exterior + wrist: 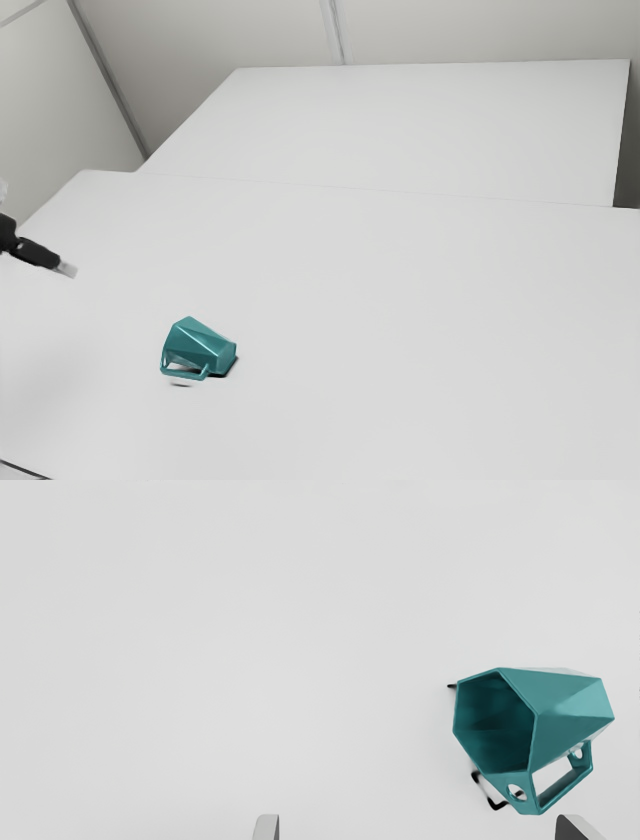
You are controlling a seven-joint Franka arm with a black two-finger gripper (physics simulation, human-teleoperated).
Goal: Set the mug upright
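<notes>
My gripper (66, 269) hangs over the table at the exterior view's left edge, above and apart from the mug. The teal faceted mug (203, 347) lies on its side, its base toward the exterior view's right and its handle toward the near side. In the wrist view the mug (565, 705) shows its open mouth and its angular handle, ahead of one fingertip. Wide apart, the two fingertips of the gripper (417, 827) have nothing between them.
The mug rests on a large white table (400, 330). Behind it stands another white surface (430, 130), a little beyond the table's far edge. Pale walls (200, 50) rise at the back and at the exterior view's left.
</notes>
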